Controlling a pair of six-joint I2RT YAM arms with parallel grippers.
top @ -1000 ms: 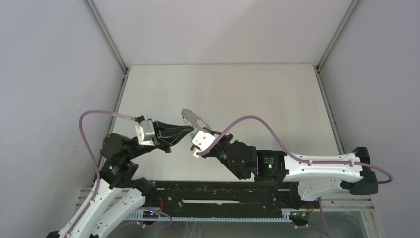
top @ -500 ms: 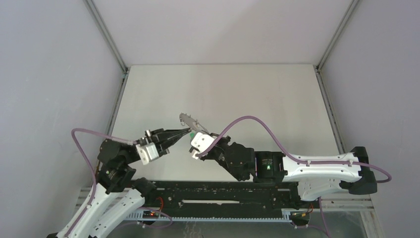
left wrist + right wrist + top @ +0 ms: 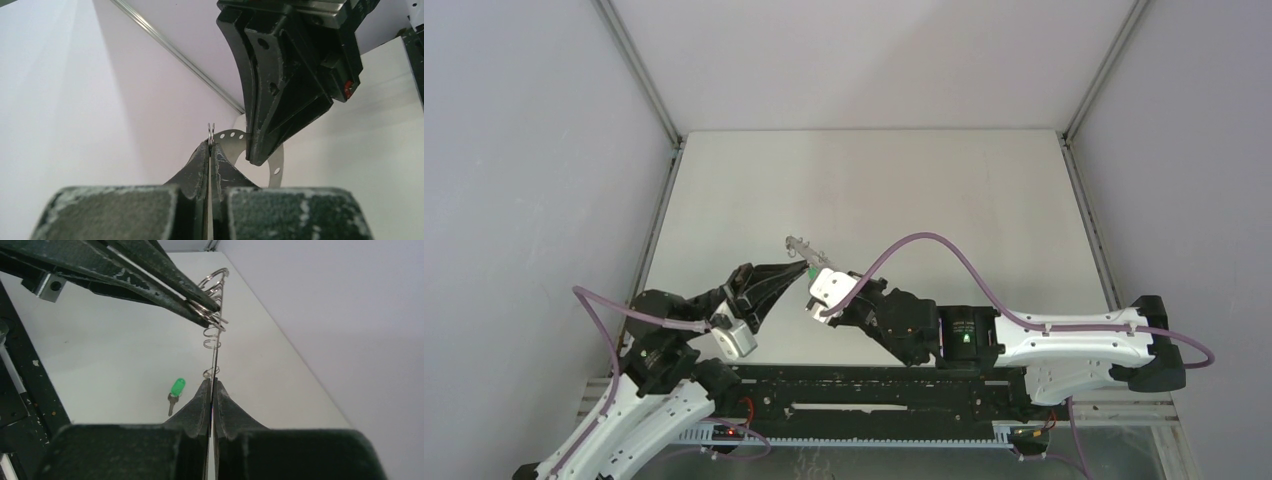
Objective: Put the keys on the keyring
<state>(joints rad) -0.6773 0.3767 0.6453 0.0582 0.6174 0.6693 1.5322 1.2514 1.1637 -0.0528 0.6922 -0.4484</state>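
Observation:
The keyring (image 3: 214,347), a flat grey plate with small wire loops on its rim, hangs edge-on above the table. My right gripper (image 3: 212,382) is shut on its lower edge. My left gripper (image 3: 210,143) is shut on one small wire loop (image 3: 211,131) at the rim, with the holed plate (image 3: 231,136) just behind. In the right wrist view the left fingers (image 3: 165,275) come in from the upper left and pinch the loops. One key with a green head (image 3: 176,389) lies on the table below, free of both grippers. From above, the keyring (image 3: 799,246) is a thin sliver.
Grey walls with metal corner rails (image 3: 639,70) enclose the white table (image 3: 944,190). A purple cable (image 3: 924,241) arches over the right arm. The black base rail (image 3: 874,385) runs along the near edge.
The left wrist has swung down toward the near edge, its tips staying at the keyring. The keyring has turned more edge-on to the top camera and shifted slightly left.

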